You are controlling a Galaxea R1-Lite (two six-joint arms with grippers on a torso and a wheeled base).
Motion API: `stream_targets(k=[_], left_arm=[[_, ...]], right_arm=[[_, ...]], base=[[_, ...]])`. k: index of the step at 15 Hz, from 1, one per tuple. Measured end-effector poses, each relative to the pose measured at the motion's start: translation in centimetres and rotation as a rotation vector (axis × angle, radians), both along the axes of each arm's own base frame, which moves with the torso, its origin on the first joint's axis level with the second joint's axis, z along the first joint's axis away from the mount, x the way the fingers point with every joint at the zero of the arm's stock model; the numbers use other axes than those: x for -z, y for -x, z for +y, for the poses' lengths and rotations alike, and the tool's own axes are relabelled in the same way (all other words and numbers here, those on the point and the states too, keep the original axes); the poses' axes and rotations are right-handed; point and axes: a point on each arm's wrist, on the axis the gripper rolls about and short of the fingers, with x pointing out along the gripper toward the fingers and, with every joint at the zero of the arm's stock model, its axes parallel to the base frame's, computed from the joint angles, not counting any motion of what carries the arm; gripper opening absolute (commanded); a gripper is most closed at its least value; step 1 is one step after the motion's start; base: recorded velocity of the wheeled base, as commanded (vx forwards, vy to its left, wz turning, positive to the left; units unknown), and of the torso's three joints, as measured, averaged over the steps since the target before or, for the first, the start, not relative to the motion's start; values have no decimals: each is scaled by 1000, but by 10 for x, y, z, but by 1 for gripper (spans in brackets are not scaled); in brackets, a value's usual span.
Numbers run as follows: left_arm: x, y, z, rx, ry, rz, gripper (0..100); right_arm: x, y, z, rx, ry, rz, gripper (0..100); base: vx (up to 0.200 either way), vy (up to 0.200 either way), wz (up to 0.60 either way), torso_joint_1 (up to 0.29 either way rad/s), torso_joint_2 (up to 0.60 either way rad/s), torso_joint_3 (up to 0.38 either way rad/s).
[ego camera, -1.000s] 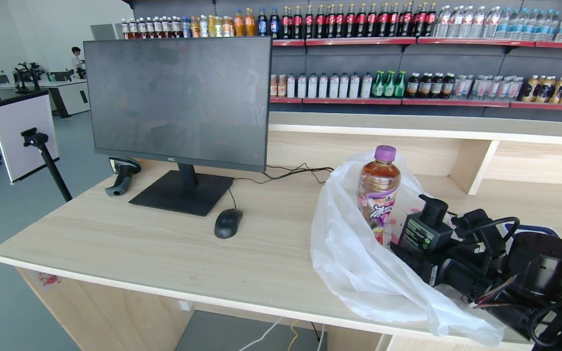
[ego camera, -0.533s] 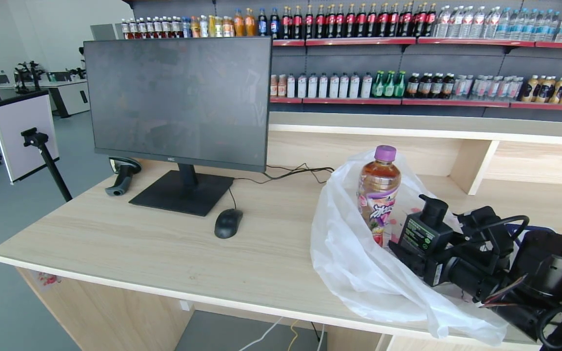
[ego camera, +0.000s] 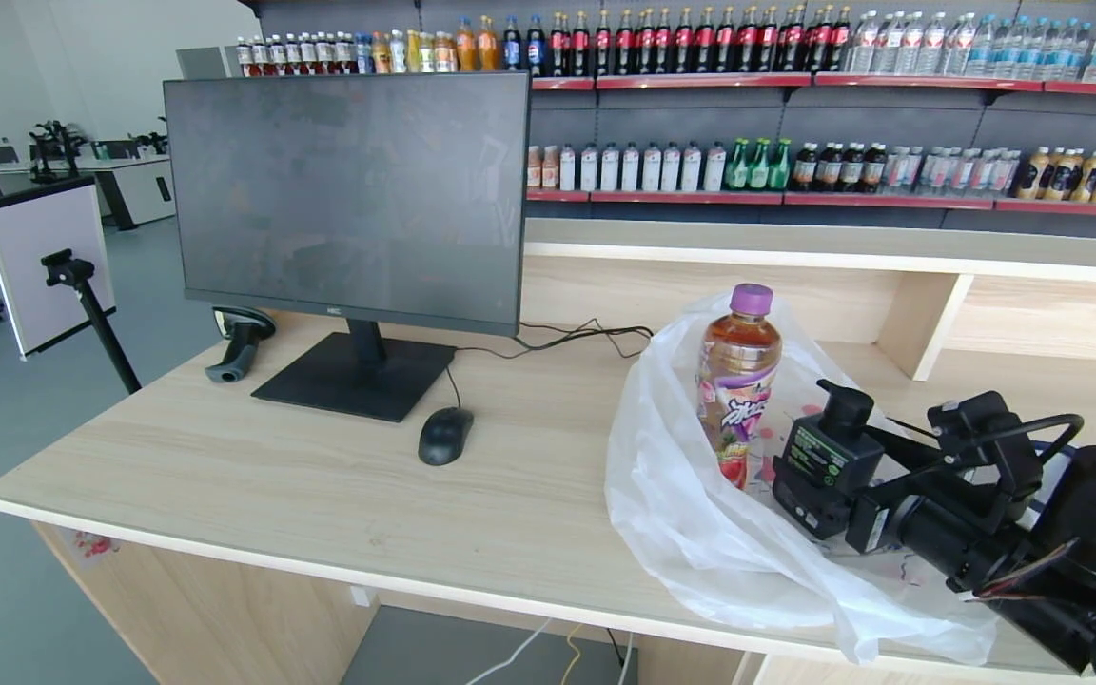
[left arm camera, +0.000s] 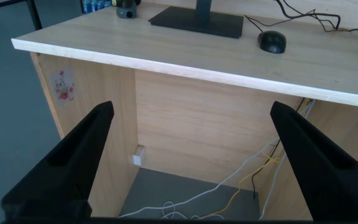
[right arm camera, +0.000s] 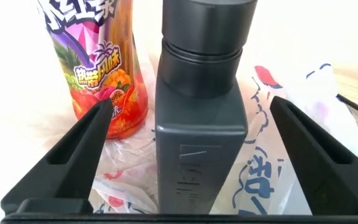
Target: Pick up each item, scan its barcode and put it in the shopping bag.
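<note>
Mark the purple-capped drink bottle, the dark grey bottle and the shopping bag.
purple-capped drink bottle (ego camera: 736,400), head view, on its label at mid-body.
dark grey bottle (right arm camera: 199,149), right wrist view, on its flat front face below the cap.
shopping bag (ego camera: 691,514), head view, on its near side wall.

A shop checkout: red-edged shelves (ego camera: 795,84) packed with bottled drinks span the top of the frame. Below, a wooden table (ego camera: 272,476) carries a monitor (ego camera: 348,195), a handheld barcode scanner (ego camera: 239,344) at centre left, and a plastic shopping bag (ego camera: 700,542) at lower right.
</note>
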Motion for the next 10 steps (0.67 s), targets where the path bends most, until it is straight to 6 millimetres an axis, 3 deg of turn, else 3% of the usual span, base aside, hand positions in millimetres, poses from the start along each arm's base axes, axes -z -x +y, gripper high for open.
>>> stream_targets(k=[10], left_arm=[[0, 0, 0, 1, 0, 0, 100]], right_arm=[[-20, 34, -5, -23, -20, -70, 100]], base=[[0, 0, 0, 0, 0, 0]])
